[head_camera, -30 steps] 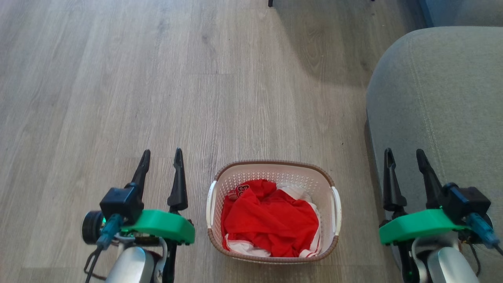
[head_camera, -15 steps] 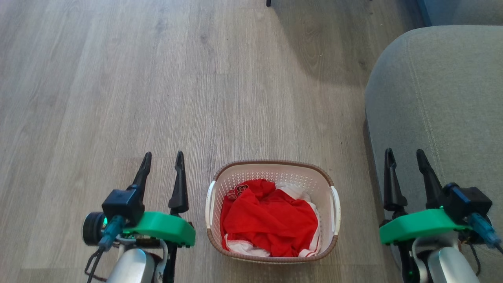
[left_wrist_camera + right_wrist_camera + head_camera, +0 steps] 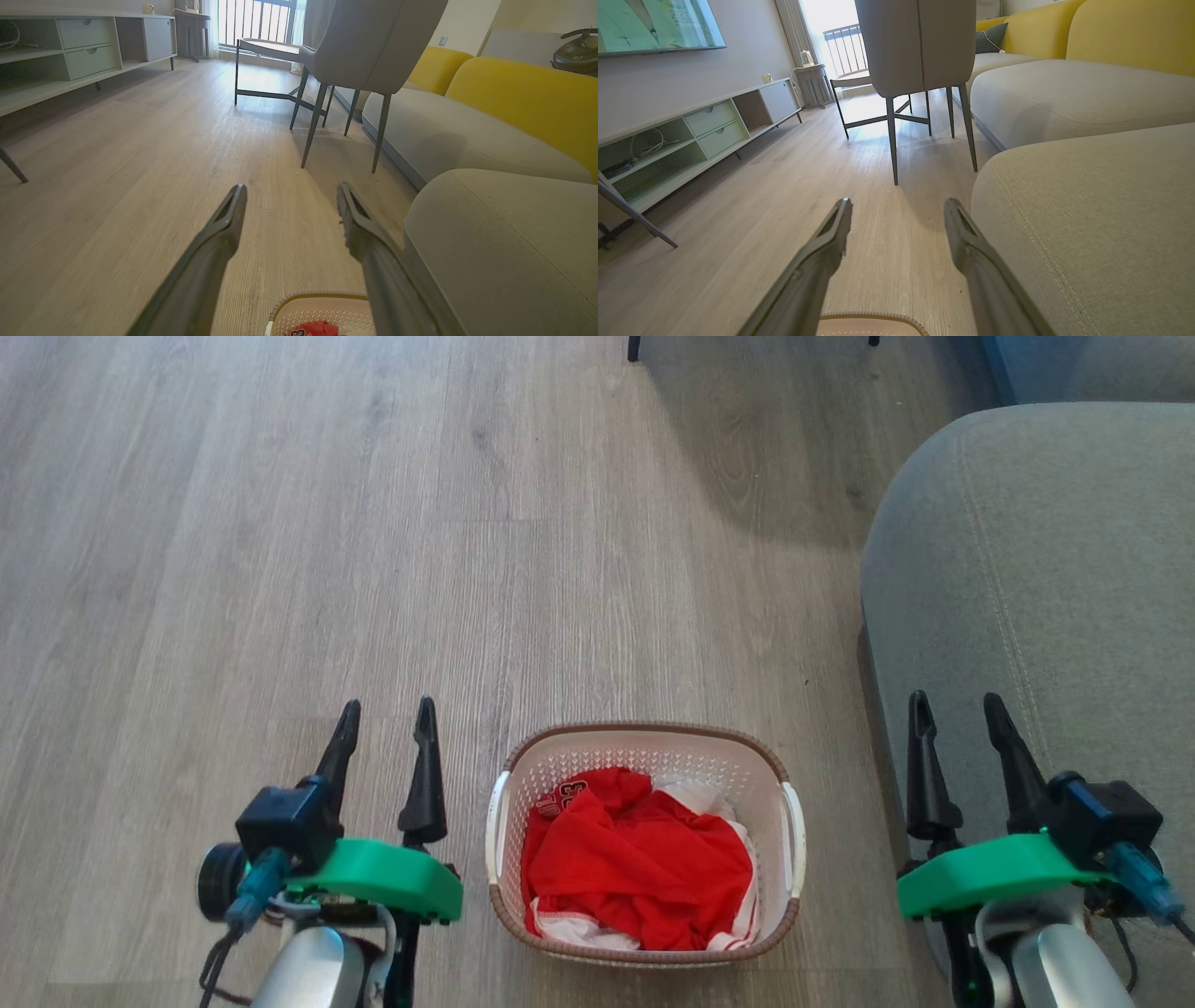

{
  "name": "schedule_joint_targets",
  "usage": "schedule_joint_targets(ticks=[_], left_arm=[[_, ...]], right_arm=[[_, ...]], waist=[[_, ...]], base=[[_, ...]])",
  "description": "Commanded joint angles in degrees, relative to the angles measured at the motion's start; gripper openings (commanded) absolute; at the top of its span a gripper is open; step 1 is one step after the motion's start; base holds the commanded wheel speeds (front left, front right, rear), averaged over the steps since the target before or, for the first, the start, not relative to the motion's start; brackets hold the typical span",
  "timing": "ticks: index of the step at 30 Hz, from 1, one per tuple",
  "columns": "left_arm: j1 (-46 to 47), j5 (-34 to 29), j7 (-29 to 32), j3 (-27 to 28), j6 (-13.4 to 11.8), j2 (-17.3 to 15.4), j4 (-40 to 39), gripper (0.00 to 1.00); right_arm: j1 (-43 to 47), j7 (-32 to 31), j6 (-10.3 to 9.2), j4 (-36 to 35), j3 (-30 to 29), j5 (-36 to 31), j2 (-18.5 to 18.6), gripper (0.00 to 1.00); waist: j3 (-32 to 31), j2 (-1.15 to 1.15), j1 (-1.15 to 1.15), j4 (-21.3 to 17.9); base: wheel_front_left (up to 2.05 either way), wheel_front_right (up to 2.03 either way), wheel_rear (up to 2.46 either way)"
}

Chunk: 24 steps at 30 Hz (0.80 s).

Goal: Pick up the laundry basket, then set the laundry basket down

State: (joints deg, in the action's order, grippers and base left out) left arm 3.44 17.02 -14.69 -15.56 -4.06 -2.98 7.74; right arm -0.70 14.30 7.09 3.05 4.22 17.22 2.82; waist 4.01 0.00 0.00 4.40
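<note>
laundry basket point(image 3: 644, 729): sitting flat on the wood floor point(image 3: 373, 523), out in the open with the sofa side on its right, between the two grippers and touched by neither; brown woven-look rim, white perforated walls, a white handle on each side
inside: crumpled red garment point(image 3: 639, 868) with some lettering on it, filling most of the basket, plus a bit of white cloth point(image 3: 695, 793) poking out around it
left gripper point(image 3: 387, 706): spread wide, nothing between the fingers, just off the basket's left handle, near but apart, pointing away from the robot
right gripper point(image 3: 954, 698): same deal, wide apart and holding nothing, off the basket's right side with a bigger gap than the left one, right along the edge of the grey sofa cushion point(image 3: 1046, 569); touching the cushion or not, can't tell
left wrist view: far rim of the basket and a scrap of red peeking in at the bottom edge, bare floor between the fingertips
right wrist view: just a sliver of brown rim at the bottom edge
further back: grey chair point(image 3: 369, 42) on thin dark legs, low cabinet point(image 3: 70, 51) with drawers along the wall, yellow backrests point(image 3: 523, 98) behind the grey seats
</note>
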Motion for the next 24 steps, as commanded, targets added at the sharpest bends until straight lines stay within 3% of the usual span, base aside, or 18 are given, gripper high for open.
schedule_joint_targets(ticks=[1,24], left_arm=[[1.2,0.2,-0.3,2.3,0.0,0.1,-1.8,1.0],[0.3,0.8,-0.3,3.0,0.5,0.1,-1.1,1.0]], right_arm=[[-1.0,0.7,0.4,-1.5,1.6,0.1,0.1,1.0],[-1.1,0.7,0.4,-1.0,2.6,0.4,0.1,1.0]], waist=[[-0.1,0.0,0.0,0.0],[-1.7,0.0,0.0,-1.7]], base=[[0.0,0.0,0.0],[0.0,0.0,0.0]])
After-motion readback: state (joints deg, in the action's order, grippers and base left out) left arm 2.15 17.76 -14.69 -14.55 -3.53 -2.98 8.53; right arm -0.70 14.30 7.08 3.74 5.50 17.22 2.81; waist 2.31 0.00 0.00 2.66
